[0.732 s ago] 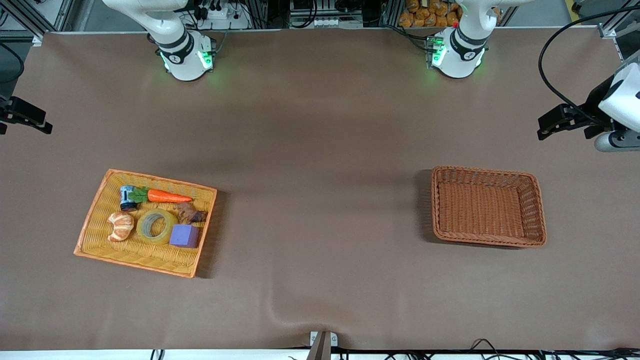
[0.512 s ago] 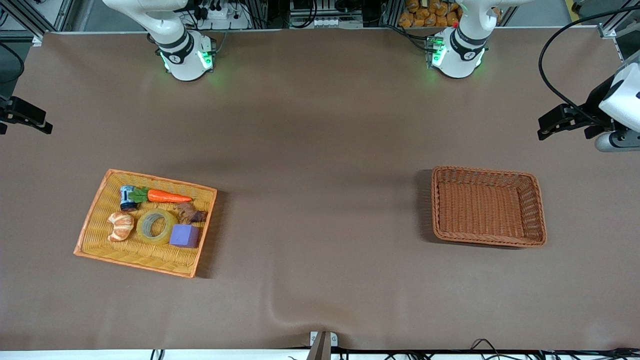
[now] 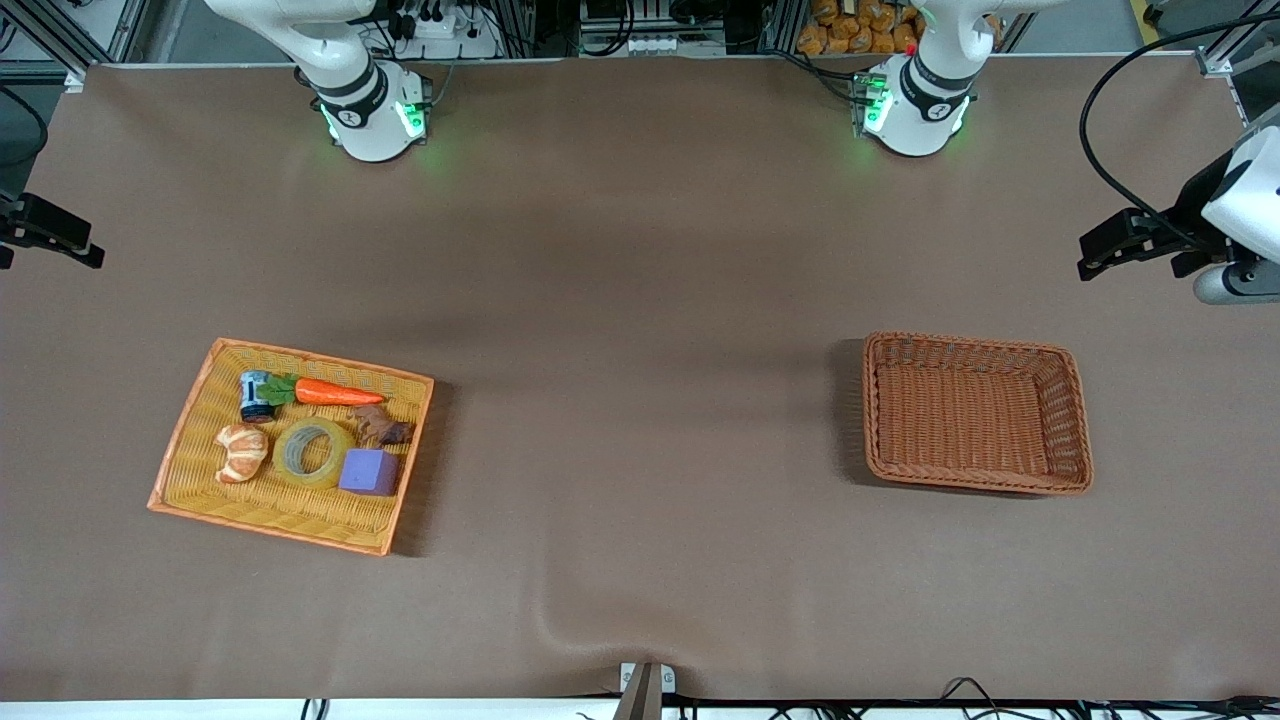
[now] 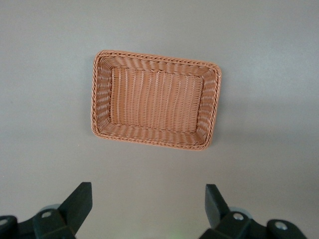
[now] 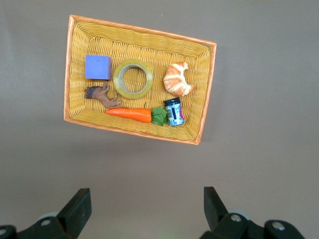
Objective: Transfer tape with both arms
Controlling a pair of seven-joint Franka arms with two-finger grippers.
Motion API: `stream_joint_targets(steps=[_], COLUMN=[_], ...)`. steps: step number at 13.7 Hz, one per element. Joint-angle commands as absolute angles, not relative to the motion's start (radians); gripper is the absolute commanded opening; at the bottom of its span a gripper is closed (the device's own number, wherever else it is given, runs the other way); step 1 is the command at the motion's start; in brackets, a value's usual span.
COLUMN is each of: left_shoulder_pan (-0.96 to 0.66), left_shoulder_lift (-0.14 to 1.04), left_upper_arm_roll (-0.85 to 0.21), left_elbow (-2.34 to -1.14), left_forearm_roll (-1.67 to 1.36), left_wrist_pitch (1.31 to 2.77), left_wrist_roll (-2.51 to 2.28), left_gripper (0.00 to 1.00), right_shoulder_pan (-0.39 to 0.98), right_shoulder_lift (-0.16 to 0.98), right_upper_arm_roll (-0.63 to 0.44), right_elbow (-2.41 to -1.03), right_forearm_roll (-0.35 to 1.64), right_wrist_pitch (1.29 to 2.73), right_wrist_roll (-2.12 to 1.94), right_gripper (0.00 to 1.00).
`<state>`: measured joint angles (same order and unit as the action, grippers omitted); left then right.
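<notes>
The tape (image 3: 312, 453) is a yellowish ring that lies flat in the yellow wicker tray (image 3: 190, 440) toward the right arm's end of the table, between a croissant (image 3: 241, 452) and a purple block (image 3: 369, 472). It also shows in the right wrist view (image 5: 133, 78). My right gripper (image 5: 145, 199) is open and empty, held high beside the tray, and it shows at the edge of the front view (image 3: 55, 238). My left gripper (image 4: 148, 199) is open and empty, held high near the empty brown basket (image 4: 154, 107), and it too shows at the edge of the front view (image 3: 1115, 245).
The tray also holds a carrot (image 3: 335, 392), a small can (image 3: 255, 396) and a brown toy figure (image 3: 382, 428). The brown basket (image 3: 975, 413) stands toward the left arm's end of the table. A wrinkle in the brown cloth (image 3: 560, 625) lies near the front edge.
Nothing has moved.
</notes>
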<state>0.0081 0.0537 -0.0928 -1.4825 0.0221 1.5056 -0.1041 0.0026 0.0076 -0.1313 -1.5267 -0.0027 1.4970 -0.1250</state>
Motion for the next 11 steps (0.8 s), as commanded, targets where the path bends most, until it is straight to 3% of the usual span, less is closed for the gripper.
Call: stream_joint_targets(steps=[1, 6, 11], left_shoulder_pan=[0.014, 0.015, 0.014], left_shoulder_lift=[0.051, 0.051, 0.052], left_upper_arm_roll=[-0.095, -0.095, -0.095], left_elbow=[-1.477, -1.479, -1.479], left_forearm_roll=[0.017, 0.018, 0.018], left_wrist_pitch=[1.496, 1.496, 1.496], left_wrist_roll=[-0.115, -0.110, -0.109], left_gripper=[1.00, 1.00, 1.00], right_shoulder_pan=[-0.017, 0.000, 0.104], right_shoulder_lift=[0.017, 0.041, 0.182], right_upper_arm_roll=[-0.118, -0.117, -0.115], right_elbow=[-1.513, -1.522, -1.554], right_forearm_roll=[0.018, 0.035, 0.063], right_wrist_pitch=[1.491, 1.522, 1.650], right_wrist_roll=[-0.115, -0.115, -0.126], right_gripper=[1.00, 1.00, 1.00])
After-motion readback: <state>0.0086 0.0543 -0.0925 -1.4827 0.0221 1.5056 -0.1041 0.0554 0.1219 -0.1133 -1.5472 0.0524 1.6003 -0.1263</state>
